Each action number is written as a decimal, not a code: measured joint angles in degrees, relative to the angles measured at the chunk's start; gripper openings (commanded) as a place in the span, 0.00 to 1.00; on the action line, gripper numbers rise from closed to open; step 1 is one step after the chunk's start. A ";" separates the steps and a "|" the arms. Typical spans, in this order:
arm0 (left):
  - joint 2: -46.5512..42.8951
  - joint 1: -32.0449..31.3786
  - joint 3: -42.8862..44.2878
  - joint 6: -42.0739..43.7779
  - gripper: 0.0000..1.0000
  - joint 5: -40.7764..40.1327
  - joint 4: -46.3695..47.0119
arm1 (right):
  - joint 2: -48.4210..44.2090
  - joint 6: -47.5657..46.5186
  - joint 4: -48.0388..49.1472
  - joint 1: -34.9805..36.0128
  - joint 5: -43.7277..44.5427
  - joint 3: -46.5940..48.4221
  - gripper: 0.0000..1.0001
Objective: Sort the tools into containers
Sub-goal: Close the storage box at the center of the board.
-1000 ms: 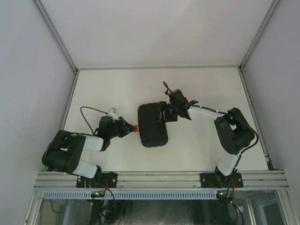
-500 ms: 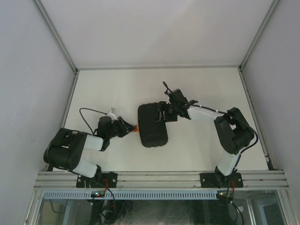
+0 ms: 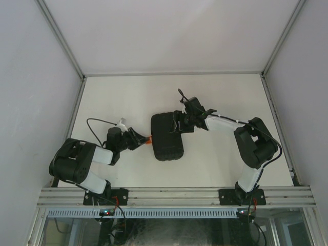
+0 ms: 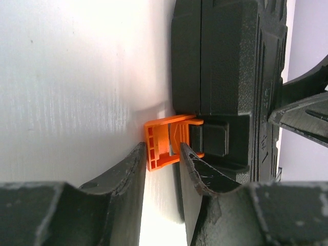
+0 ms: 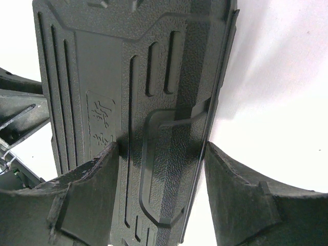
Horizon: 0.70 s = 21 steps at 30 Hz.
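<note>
Tabletop (image 3: 220, 97) first: I see the black case (image 3: 166, 138) lying closed near its middle. My right gripper (image 5: 161, 159) clamps the case's far right corner between its fingers, and my left gripper (image 4: 162, 148) pinches the orange latch (image 4: 156, 138) on the case's left side.

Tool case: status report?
Left gripper pinching orange latch. Right gripper clamped on tool case, lid shut. Nothing blocking.
</note>
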 measured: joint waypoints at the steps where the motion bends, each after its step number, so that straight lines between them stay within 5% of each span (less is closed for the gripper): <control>1: 0.00 0.00 -0.48 -0.07 0.35 0.02 0.72 | 0.00 -0.02 0.00 0.00 -0.02 0.00 0.37; 21: 2.14 -0.22 -2.82 -2.93 0.33 2.82 6.67 | 0.52 -0.44 0.02 0.07 -0.57 0.57 0.37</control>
